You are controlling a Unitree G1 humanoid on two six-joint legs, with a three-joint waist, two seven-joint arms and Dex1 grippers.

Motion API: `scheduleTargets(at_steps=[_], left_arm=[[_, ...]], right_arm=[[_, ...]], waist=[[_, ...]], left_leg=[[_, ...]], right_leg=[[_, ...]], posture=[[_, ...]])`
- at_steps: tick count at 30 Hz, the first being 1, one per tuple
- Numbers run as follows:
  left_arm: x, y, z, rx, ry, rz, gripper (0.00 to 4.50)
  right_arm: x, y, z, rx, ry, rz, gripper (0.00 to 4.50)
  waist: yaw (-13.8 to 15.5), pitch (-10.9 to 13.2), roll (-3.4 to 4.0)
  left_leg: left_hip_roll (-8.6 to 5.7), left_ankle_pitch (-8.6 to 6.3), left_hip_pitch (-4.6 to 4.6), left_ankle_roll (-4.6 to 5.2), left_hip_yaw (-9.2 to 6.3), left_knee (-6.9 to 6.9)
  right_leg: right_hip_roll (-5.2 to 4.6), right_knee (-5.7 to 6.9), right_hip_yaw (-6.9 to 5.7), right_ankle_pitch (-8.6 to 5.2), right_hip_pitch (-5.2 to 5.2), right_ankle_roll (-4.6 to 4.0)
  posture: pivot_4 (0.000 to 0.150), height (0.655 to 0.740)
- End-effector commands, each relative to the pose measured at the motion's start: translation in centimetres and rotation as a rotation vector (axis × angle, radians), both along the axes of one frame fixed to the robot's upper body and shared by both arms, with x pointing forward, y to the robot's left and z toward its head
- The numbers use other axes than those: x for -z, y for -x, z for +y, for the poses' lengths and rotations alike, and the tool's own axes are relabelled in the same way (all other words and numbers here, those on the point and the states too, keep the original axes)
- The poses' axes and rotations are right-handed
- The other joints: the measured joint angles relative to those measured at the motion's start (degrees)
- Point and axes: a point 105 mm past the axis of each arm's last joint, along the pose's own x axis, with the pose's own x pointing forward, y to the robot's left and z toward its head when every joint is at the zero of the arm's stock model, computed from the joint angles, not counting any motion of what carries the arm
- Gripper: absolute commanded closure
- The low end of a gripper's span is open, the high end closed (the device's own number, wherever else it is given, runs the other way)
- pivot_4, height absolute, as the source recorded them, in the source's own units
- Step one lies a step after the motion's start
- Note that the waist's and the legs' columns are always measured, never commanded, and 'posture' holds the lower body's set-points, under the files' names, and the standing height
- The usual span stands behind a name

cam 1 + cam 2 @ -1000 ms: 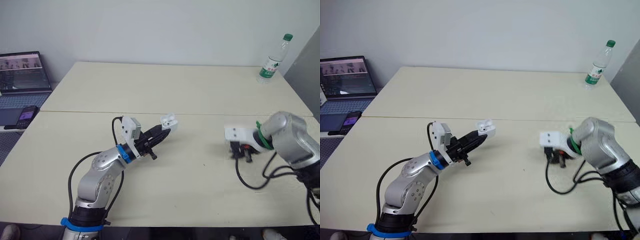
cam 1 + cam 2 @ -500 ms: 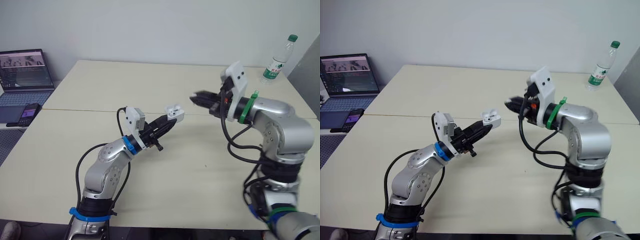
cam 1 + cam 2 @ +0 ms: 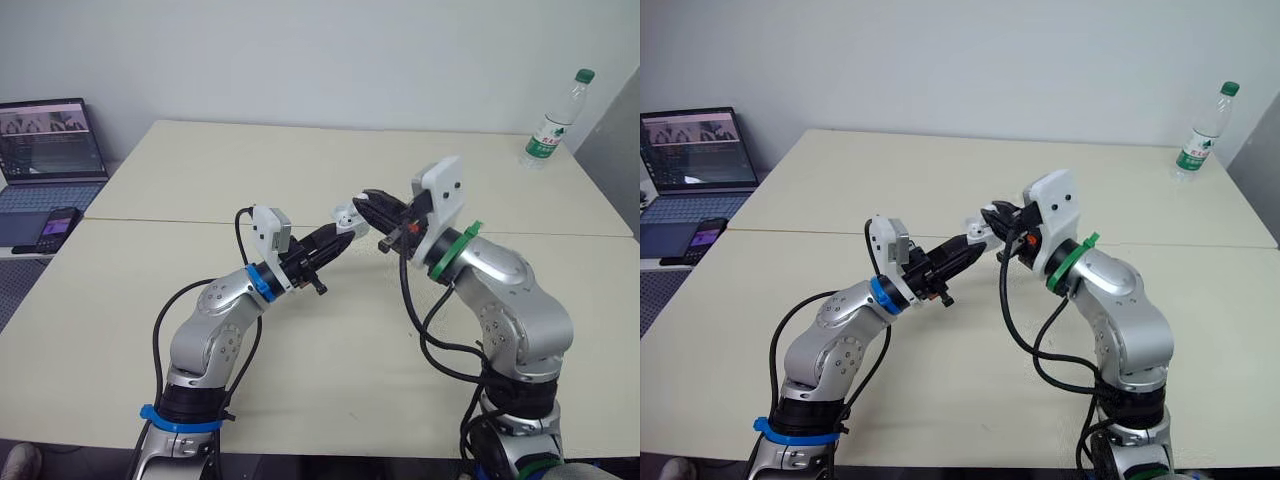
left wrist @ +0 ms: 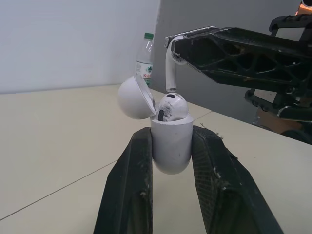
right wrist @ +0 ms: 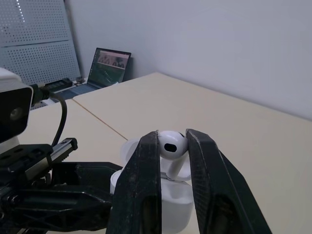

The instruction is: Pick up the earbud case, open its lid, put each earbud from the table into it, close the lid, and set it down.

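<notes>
My left gripper is shut on the white earbud case, held up over the middle of the table with its lid swung open. One earbud sits in the case. My right gripper is shut on a second white earbud and holds it just above the open case, stem pointing down. In the left eye view the two grippers meet nose to nose at the case.
A plastic water bottle stands at the table's far right corner. A laptop and a phone lie on a side surface off the table's left edge. A seam runs across the tabletop.
My right arm has swung from low at the right of the table, up and leftward, bringing an earbud over the case. My left gripper has lifted the open case slightly.
</notes>
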Motion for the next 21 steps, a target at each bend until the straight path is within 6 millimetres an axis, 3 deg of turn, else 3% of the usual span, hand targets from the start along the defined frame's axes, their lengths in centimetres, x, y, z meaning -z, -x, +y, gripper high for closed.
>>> scheduleTargets(at_steps=[1,21], left_arm=[[-1.2,0.3,-0.2,0.019,0.025,-0.043,3.73],[-1.1,0.4,-0.3,0.018,0.036,-0.045,3.73]], right_arm=[[-0.7,0.3,0.0,0.020,-0.001,-0.064,4.08],[1.9,-0.7,0.2,0.100,0.096,-0.022,4.08]], waist=[[0.00,0.00,0.00],[0.02,0.01,-0.02]], left_leg=[[0.00,0.00,0.00,0.00,0.00,0.00],[0.00,0.00,-0.01,0.00,0.01,-0.01]], right_leg=[[0.00,0.00,0.00,0.00,0.00,0.00],[0.00,-0.03,0.02,-0.01,0.00,0.01]], posture=[[0.150,0.7389],[0.150,0.7389]])
